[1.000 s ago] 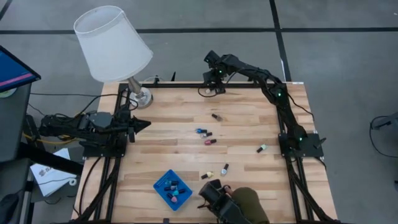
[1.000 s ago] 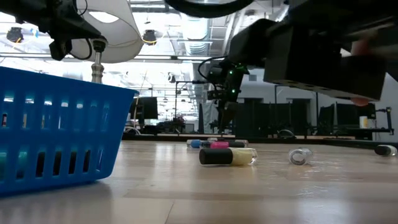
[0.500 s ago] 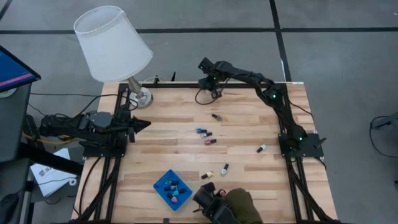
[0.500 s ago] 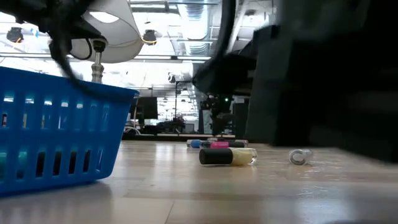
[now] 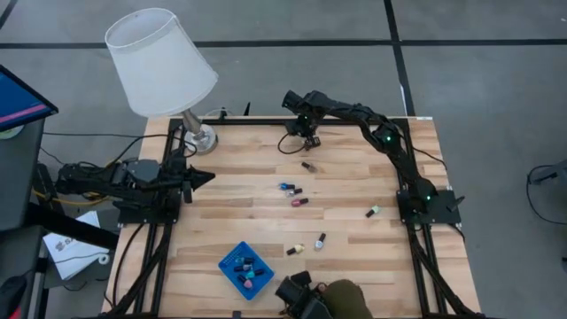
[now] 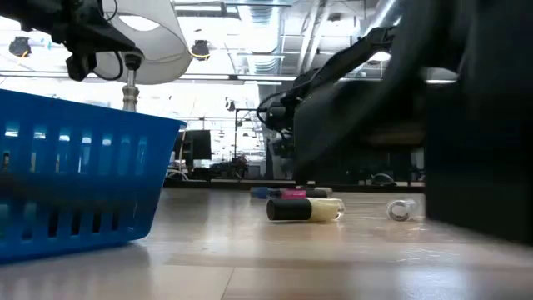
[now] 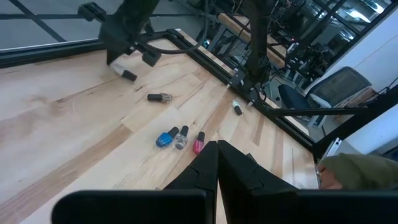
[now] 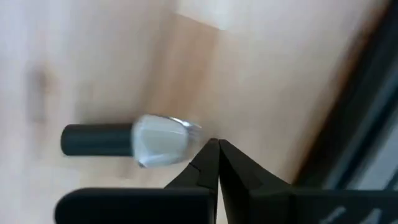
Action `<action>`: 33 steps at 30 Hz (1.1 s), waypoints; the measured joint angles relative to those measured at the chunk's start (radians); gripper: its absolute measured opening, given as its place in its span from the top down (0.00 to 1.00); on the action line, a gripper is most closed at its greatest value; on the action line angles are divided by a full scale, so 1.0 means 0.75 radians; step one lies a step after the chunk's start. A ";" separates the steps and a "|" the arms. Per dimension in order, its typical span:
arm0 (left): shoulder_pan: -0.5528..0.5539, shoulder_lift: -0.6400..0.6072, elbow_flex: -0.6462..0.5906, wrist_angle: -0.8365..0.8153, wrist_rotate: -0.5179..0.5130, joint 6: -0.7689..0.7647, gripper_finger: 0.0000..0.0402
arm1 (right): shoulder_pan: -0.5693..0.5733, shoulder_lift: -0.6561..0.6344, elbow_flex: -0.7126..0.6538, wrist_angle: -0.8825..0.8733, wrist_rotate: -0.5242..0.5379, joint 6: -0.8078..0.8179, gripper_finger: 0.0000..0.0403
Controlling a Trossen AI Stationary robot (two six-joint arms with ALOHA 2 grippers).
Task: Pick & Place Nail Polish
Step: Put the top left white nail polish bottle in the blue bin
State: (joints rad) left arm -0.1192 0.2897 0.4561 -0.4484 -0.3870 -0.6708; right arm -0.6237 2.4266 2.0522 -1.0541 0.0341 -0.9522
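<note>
Now right claw pressed together, empty, above clear bottle at worktop's far edge. Reach step; next: spread, lower, pinch, carry to tray.

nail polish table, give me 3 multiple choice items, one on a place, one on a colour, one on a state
1. Where on the wooden table is the square blue plastic basket?
A. at its near edge, towards the left arm's side
B. beside the white lamp
C. under the right arm's base

2. What colour is the shade of the lamp at the table's far left corner?
A. red
B. white
C. blue

3. How are the fingers of the right arm's tool?
A. wide open
B. shut on a pink bottle
C. shut, holding nothing

Answers:
1 A: the high view shows the basket low on the table, left of centre.
2 B: the shade is plain white from above.
3 C: the right wrist view shows the fingers pressed together, the clear dark-capped bottle lying on the wood beside them.
</note>
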 joint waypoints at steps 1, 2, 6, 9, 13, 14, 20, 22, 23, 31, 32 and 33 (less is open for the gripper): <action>0.000 0.000 0.000 -0.001 0.000 0.002 1.00 | 0.009 -0.012 -0.001 -0.018 -0.002 0.016 1.00; 0.000 0.000 0.000 0.000 0.000 0.004 1.00 | 0.014 -0.026 -0.001 -0.019 -0.005 0.044 1.00; 0.000 0.000 0.000 -0.001 -0.001 0.011 1.00 | 0.019 -0.115 0.000 -0.016 0.017 0.307 1.00; 0.000 0.000 0.000 -0.019 -0.003 0.051 1.00 | 0.005 -0.186 0.000 -0.047 0.023 0.644 0.99; 0.000 -0.007 -0.058 0.005 -0.013 0.092 1.00 | 0.003 -0.259 0.002 -0.191 -0.037 1.091 0.92; 0.000 -0.012 -0.086 0.022 -0.012 0.091 1.00 | 0.012 -0.267 0.002 -0.223 -0.053 1.148 0.89; 0.000 -0.067 -0.271 0.200 -0.008 0.082 1.00 | 0.093 -0.261 -0.001 -0.255 -0.063 1.268 0.68; 0.000 -0.101 -0.326 0.247 0.003 0.081 1.00 | 0.124 -0.247 -0.017 -0.236 -0.063 1.291 0.61; 0.000 -0.120 -0.351 0.263 0.010 0.081 1.00 | 0.132 -0.241 -0.028 -0.239 -0.064 1.308 0.57; -0.001 -0.266 -0.499 0.366 0.036 0.128 1.00 | 0.127 -0.237 -0.177 -0.184 -0.068 1.376 0.44; -0.002 -0.273 -0.499 0.383 0.036 0.156 1.00 | 0.121 -0.240 -0.195 -0.157 -0.067 1.376 0.44; -0.002 -0.280 -0.499 0.383 0.035 0.179 1.00 | 0.117 -0.242 -0.213 -0.140 -0.067 1.378 0.44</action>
State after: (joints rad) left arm -0.1204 0.0794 0.0814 -0.1614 -0.3607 -0.5362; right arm -0.5361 2.2454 1.8924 -1.1593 -0.0160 0.0814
